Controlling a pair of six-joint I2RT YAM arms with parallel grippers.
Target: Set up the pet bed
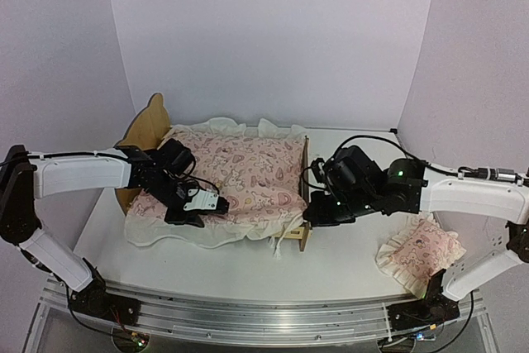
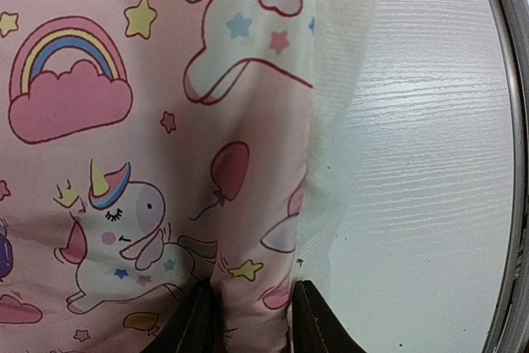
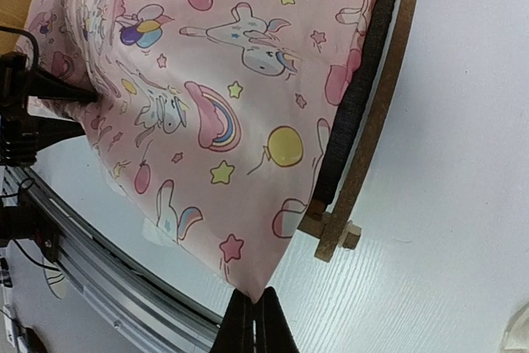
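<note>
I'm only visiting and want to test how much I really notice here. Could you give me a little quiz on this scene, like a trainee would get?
1. True or false: the pillow lies on the pet bed.
2. What are the left gripper and the right gripper both pinching? A the cover; B the pillow; C nothing at all.
3. Fill in: the cover's print shows rainbows, stars, balloons and ____.

Key
1. False: it lies on the table, apart from the bed.
2. A
3. unicorns
</note>
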